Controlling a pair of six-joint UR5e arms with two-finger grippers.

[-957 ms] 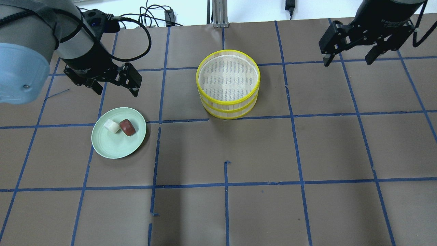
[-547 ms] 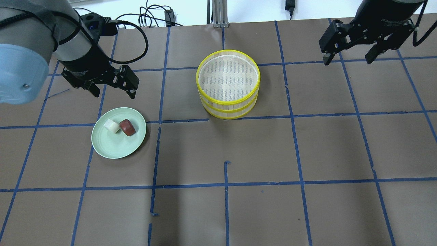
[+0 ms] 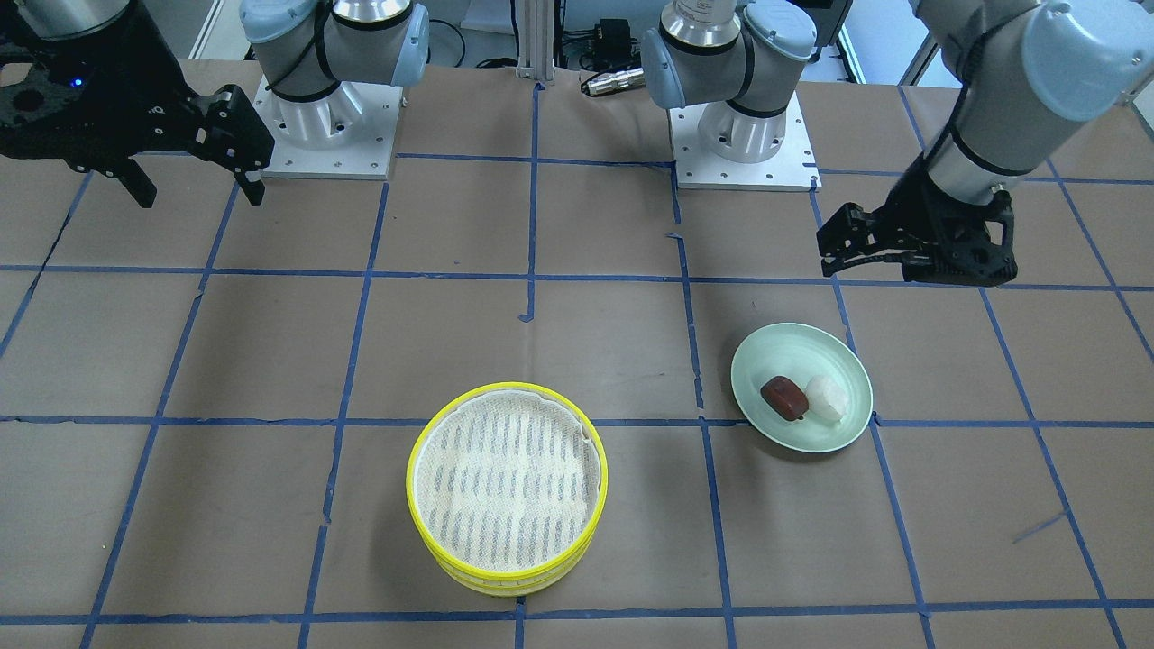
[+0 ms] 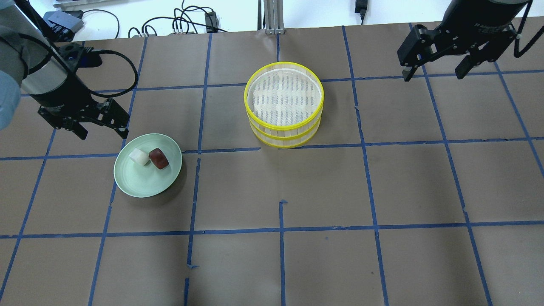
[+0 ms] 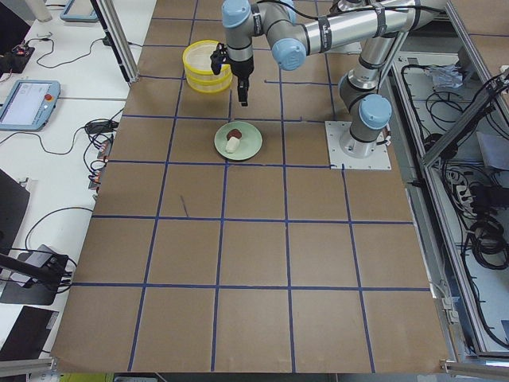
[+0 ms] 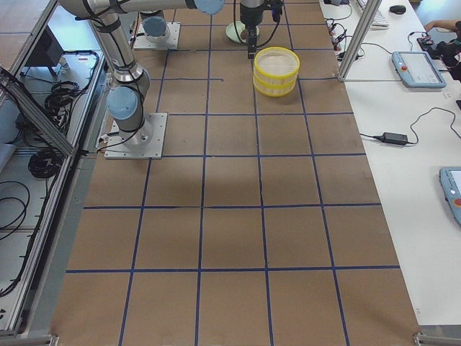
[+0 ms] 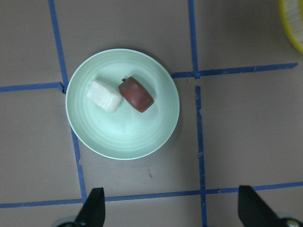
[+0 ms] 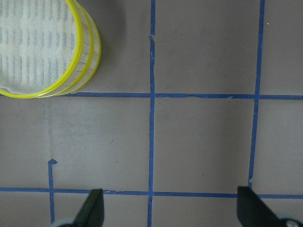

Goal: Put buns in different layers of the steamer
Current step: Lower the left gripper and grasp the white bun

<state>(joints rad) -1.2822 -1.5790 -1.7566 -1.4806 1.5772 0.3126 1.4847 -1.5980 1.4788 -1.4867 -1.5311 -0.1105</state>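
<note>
- The left gripper (image 4: pixel 102 129) is hovering with its jaws spread and nothing between them, just beyond the pale green plate's (image 4: pixel 140 190) far-left rim and not yet over the buns
- The white bun (image 4: pixel 138 157) and the reddish-brown bun (image 4: pixel 159 158) are lying side by side on that plate, touching each other; both are waiting to be picked
- The steamer (image 4: pixel 284 64) is sitting well apart to the right as two stacked yellow-rimmed trays. The top tray is showing only bare mesh, and the lower one is hidden beneath it
- The right gripper (image 4: pixel 433 70) is hanging released and empty near the far right corner, well away from the stack
- The step in hand is looking like the left arm's approach to a first bun. It should be centring over one bun alone before descending
- Because the buns are touching, the fingers should be closing across the chosen bun on its free sides, so neither finger is wedging into the seam or nudging the neighbour
- A gentle squeeze is probably advisable, since the buns may be soft
</note>
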